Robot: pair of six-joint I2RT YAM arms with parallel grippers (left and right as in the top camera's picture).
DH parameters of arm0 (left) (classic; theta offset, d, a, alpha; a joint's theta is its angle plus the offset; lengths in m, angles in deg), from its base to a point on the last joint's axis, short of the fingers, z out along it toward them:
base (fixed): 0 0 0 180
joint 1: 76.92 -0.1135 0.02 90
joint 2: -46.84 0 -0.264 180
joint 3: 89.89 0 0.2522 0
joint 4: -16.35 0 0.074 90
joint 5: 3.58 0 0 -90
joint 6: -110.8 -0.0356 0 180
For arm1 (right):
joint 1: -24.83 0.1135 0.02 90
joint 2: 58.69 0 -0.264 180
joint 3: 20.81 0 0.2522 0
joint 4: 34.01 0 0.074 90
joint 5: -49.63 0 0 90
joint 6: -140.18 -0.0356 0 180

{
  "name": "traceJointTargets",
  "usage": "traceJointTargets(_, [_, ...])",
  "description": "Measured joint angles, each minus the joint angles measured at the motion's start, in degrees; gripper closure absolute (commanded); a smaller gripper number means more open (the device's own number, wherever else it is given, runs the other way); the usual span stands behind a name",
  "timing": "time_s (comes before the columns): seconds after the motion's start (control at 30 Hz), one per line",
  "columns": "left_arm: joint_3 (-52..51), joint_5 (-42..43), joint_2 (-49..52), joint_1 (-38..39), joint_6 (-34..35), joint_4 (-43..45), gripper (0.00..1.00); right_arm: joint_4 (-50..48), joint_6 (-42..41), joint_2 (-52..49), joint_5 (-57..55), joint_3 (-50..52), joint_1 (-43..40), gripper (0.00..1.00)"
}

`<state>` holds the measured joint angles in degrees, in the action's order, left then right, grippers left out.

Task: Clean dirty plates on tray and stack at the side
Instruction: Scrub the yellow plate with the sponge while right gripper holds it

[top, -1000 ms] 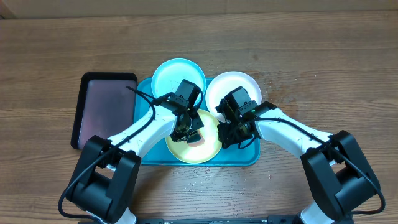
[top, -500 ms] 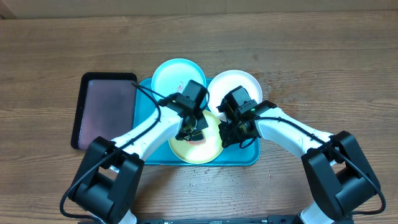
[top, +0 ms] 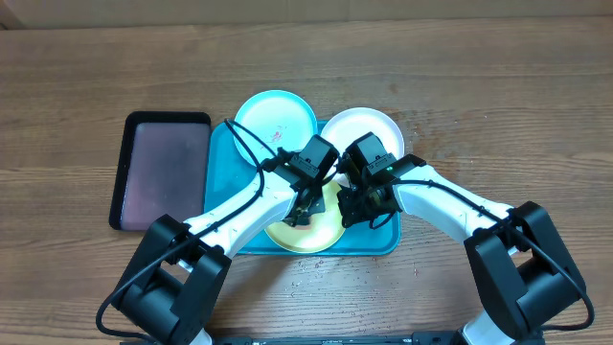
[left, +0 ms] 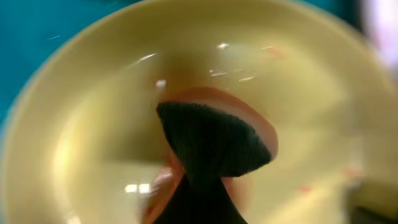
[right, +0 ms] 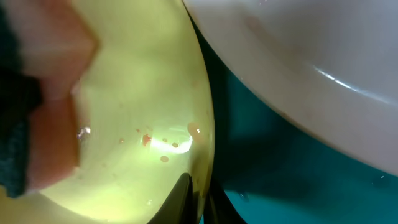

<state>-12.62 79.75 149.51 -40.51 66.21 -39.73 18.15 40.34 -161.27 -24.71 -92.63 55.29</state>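
Note:
The yellow-green plate (top: 285, 234) lies at the front of the turquoise tray (top: 222, 182). My left gripper (top: 305, 205) is shut on a sponge (left: 214, 146), dark on one side and orange on the other, pressed flat on the plate's inside (left: 93, 124). My right gripper (right: 200, 200) is shut on this plate's right rim, one finger inside and one outside. Small red spots (right: 147, 139) remain on the plate near that rim. The light blue plate (top: 276, 117), with faint red specks, and the white plate (top: 364, 129) rest at the tray's back edge.
A dark black-rimmed tray (top: 161, 168) lies on the wooden table just left of the turquoise tray. The white plate (right: 298, 56) overhangs the tray floor (right: 280, 174) close beside my right gripper. Bare wood surrounds both trays.
My left gripper has turned the sponge in place on the yellow-green plate. The right arm and the other plates have not moved.

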Motion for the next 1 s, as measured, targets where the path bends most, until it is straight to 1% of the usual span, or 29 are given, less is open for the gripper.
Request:
traceJointTargets(0.1, [-0.02, -3.15, 0.0, -0.33, 2.64, -3.19, 0.96, -0.02, 0.0, 0.0, 0.0, -0.02, 0.0, 0.93])
traceJointTargets(0.2, [-0.02, -4.48, 0.0, -0.83, 3.91, -2.23, 0.96, 0.0, -0.02, 0.0, -0.04, -0.02, 0.0, 0.93])
traceJointTargets(0.27, [-0.11, -4.33, 0.0, -0.87, 3.13, 1.03, 0.96, 0.09, 0.0, 0.0, -0.07, -0.02, 0.0, 0.93])
traceJointTargets(0.4, [-0.09, -0.04, 0.0, -0.31, -1.84, 10.56, 0.96, 0.26, 0.0, 0.0, -0.33, -0.02, 0.0, 0.93])
traceJointTargets(0.53, [-0.09, 2.6, 0.0, 1.29, -4.2, 13.16, 0.96, 0.52, 0.13, 0.0, -0.46, -0.02, 0.0, 0.93])
traceJointTargets(0.7, [-0.11, 3.28, 0.0, 1.36, -5.11, 10.51, 0.96, 1.11, 0.35, 0.09, -0.35, -0.02, -0.04, 0.93])
traceJointTargets(0.87, [-0.15, 3.32, 0.0, 0.55, -3.26, 4.94, 0.96, 1.16, 0.9, 0.09, 0.55, -0.02, 0.02, 0.93])
traceJointTargets(1.0, [-0.15, 3.72, 0.0, -0.68, -1.81, 3.1, 0.96, 1.14, 1.14, 0.09, 0.72, -0.02, 0.07, 0.93])
